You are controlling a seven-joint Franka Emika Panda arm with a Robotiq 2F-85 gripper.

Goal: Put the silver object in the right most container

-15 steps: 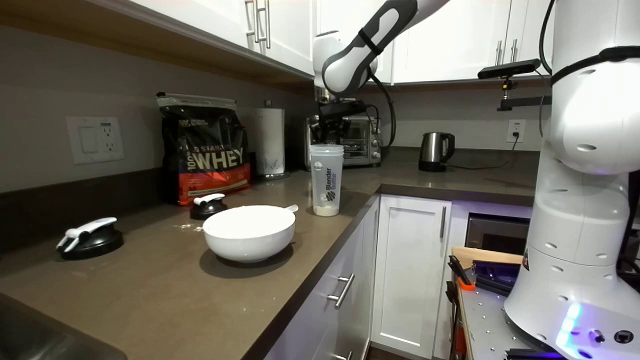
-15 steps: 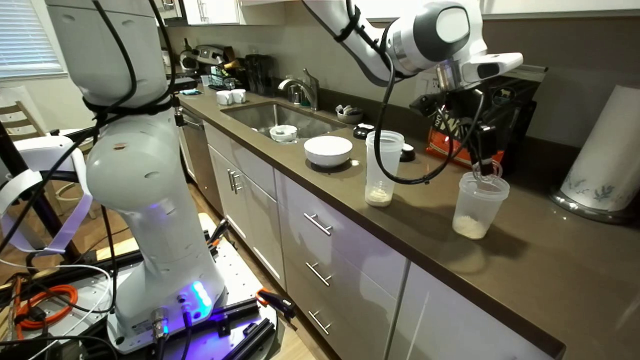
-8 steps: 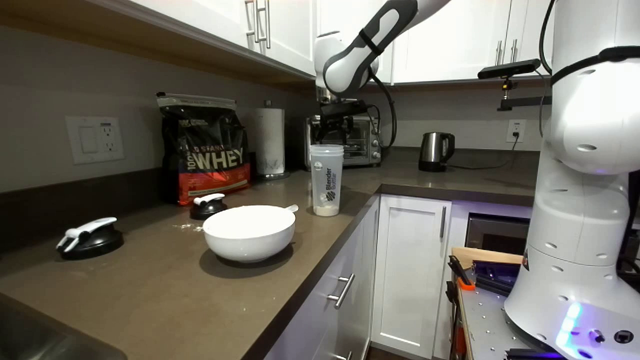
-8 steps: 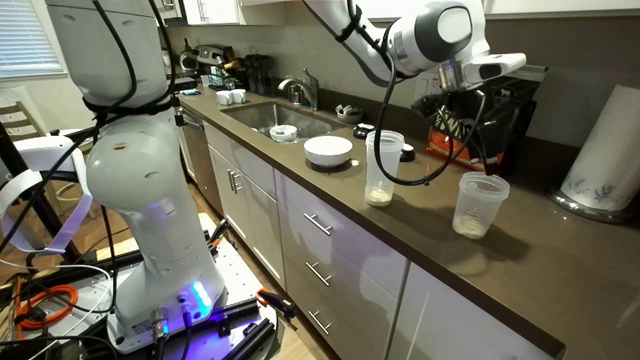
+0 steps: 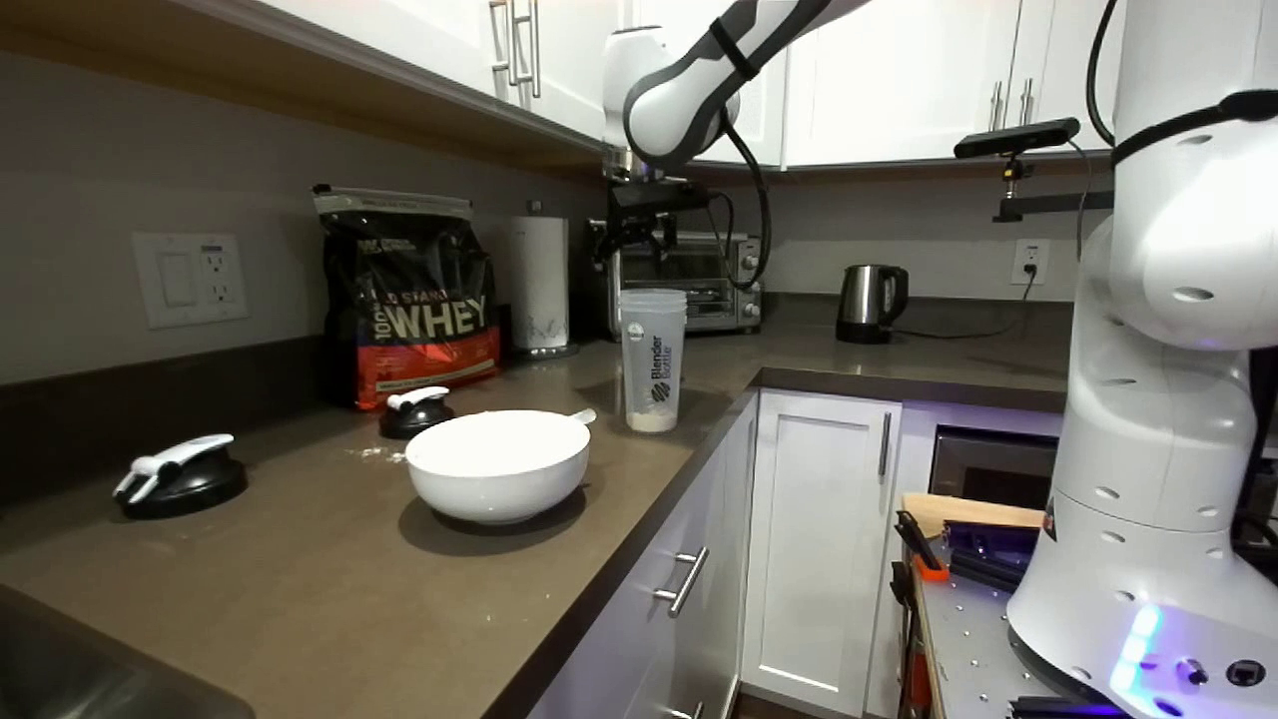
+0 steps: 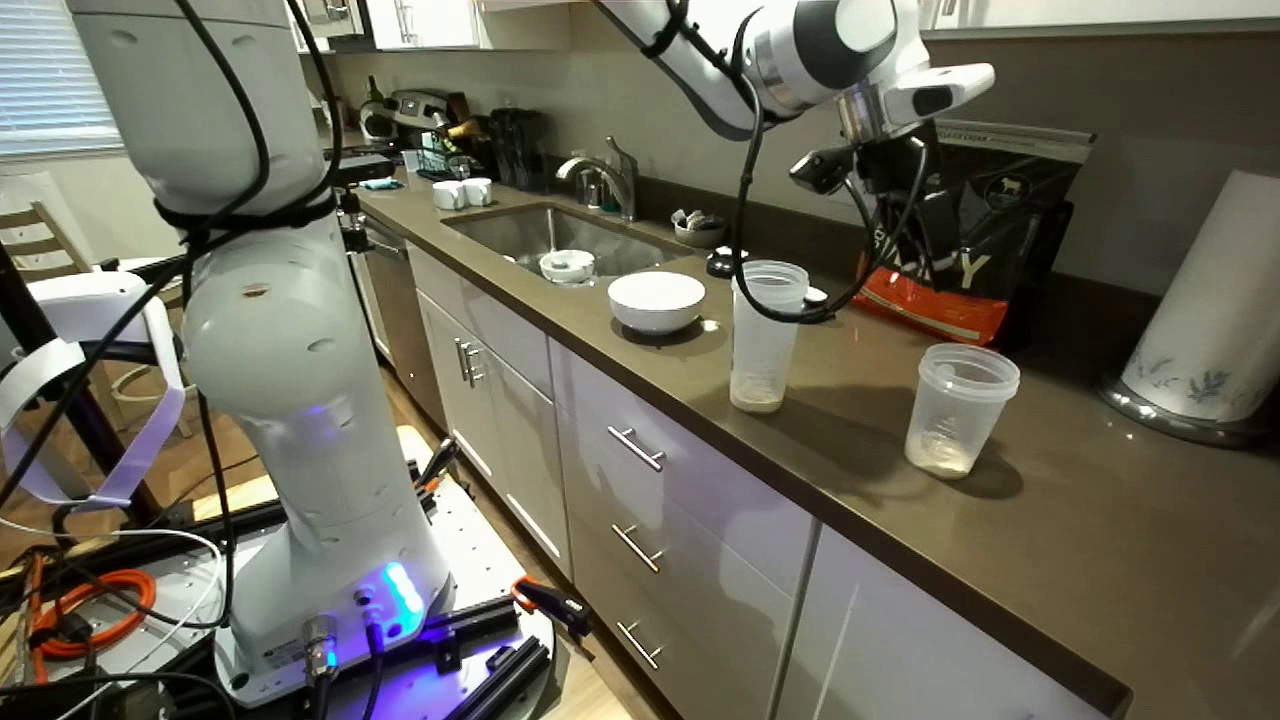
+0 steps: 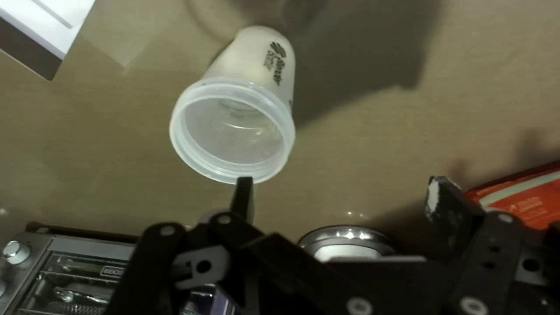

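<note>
The right most container, a clear shaker bottle (image 6: 960, 400), stands upright on the counter with whitish powder at its bottom; in the wrist view the bottle (image 7: 232, 131) shows its wide rim. Thin curved glints low inside it look like the silver object (image 6: 945, 440), seen only faintly through the plastic. My gripper (image 7: 340, 188) is open, its two fingers wide apart with nothing between them. In an exterior view the gripper (image 6: 915, 260) hangs above and to the side of the bottle, by the black bag. Elsewhere a nearer bottle covers most of the right most container.
Another shaker bottle (image 6: 768, 340) and a white bowl (image 6: 656, 302) stand along the counter. A whey bag (image 5: 409, 300), paper towel roll (image 5: 539, 285), toaster oven (image 5: 689, 285) and kettle (image 5: 871, 303) are farther back. Black lids (image 5: 185, 479) lie near the wall.
A second ago thin wire loops hung from the gripper at the bottle's mouth. The gripper then opened and the loops left it; since then it has risen and moved aside, away from the bottle.
</note>
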